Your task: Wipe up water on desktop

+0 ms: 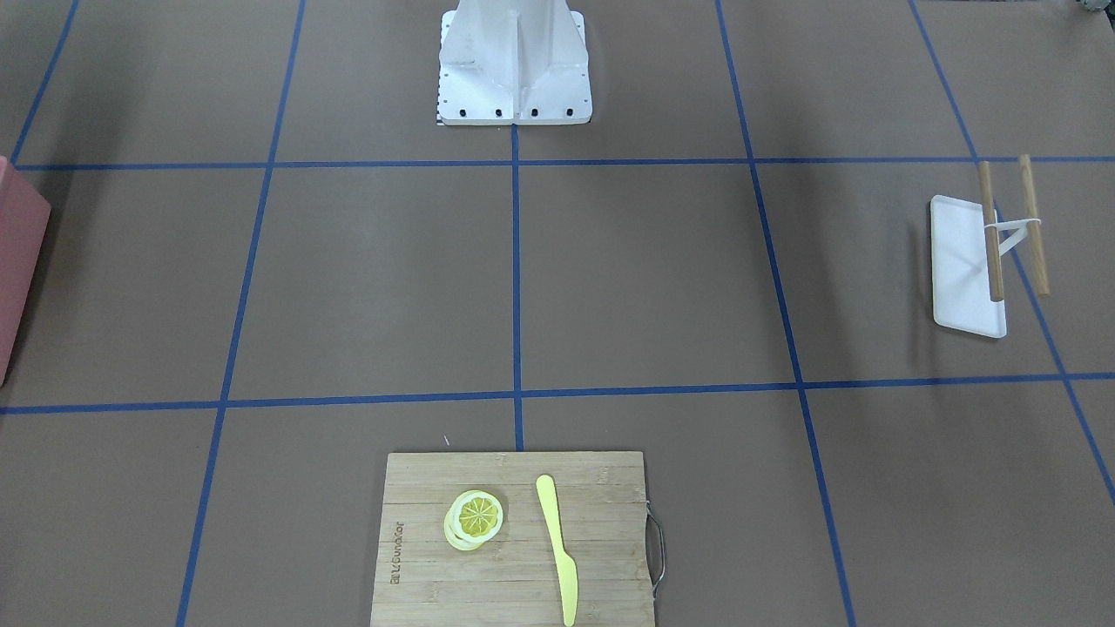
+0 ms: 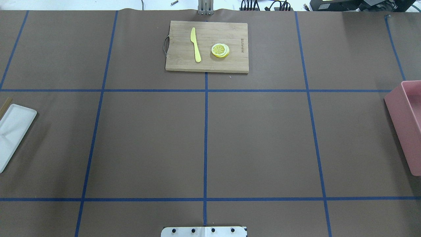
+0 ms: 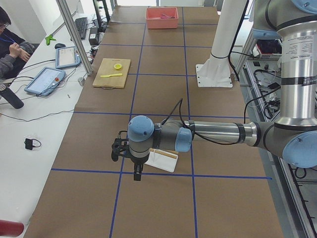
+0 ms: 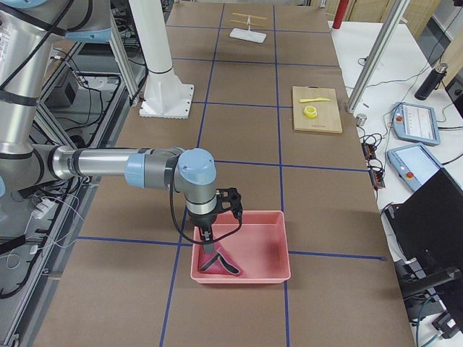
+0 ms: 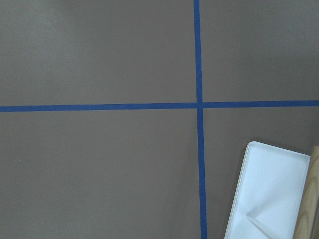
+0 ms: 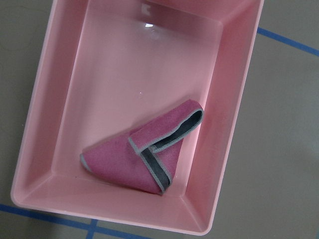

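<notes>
The desktop (image 2: 263, 138) is matte brown with blue tape squares; I see no water on it in any view. A folded pink cloth with grey edging (image 6: 124, 159) lies in a pink bin (image 6: 239, 99). My right gripper (image 4: 210, 246) hangs well above the cloth (image 4: 221, 264) and the bin; I cannot tell if it is open or shut. My left gripper (image 3: 137, 177) hovers over the desktop beside a white tray (image 3: 161, 159); I cannot tell its state. Neither wrist view shows fingers.
A bamboo cutting board (image 2: 207, 46) with a yellow knife (image 2: 195, 44) and lemon slices (image 2: 220, 50) sits at the far middle. The white tray (image 1: 962, 270) carries a rack of two wooden rods (image 1: 1010, 231). The pink bin (image 2: 403, 125) is at the right edge. The robot base (image 1: 514, 65) stands at the near edge.
</notes>
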Robot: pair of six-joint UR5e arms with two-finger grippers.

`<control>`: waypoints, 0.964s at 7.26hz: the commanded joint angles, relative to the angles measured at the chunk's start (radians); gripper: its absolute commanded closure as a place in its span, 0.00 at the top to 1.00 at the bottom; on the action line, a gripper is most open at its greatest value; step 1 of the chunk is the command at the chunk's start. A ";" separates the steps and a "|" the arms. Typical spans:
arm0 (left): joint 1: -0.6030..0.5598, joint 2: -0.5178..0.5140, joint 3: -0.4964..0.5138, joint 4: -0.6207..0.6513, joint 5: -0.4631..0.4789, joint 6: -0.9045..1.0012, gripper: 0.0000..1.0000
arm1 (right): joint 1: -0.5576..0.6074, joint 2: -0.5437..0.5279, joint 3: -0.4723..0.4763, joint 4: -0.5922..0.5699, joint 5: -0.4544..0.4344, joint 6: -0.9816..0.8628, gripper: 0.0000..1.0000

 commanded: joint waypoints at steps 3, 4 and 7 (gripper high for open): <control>0.000 0.000 0.004 0.000 0.000 0.000 0.99 | 0.000 0.075 -0.105 0.025 0.055 0.025 1.00; 0.000 0.000 0.004 0.000 0.000 0.000 0.99 | -0.001 0.092 -0.104 0.032 0.060 0.129 1.00; 0.000 0.000 0.007 0.002 0.000 0.000 0.99 | -0.079 0.155 -0.118 0.037 0.063 0.306 1.00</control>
